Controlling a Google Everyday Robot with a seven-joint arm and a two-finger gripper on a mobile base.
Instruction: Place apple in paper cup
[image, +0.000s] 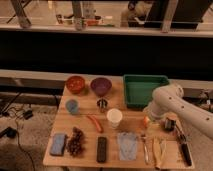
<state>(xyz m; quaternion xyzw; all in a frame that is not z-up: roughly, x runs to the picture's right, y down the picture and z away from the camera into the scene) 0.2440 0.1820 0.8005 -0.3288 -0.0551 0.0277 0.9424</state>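
Observation:
The paper cup (114, 118) stands upright near the middle of the wooden table (116, 140), white with a round rim. The apple (146, 121) shows as a small orange-yellow sliver to the cup's right, mostly hidden by the white arm (172, 102). My gripper (149, 121) is at the arm's lower end, right at the apple, about a cup's width right of the cup.
A green tray (144, 89) sits at the back right. An orange bowl (76, 84), purple bowl (101, 86), blue cup (72, 106), red chili (94, 123), grape bunch (76, 140), black remote (101, 148), blue cloth (127, 145) and utensils (159, 150) lie around.

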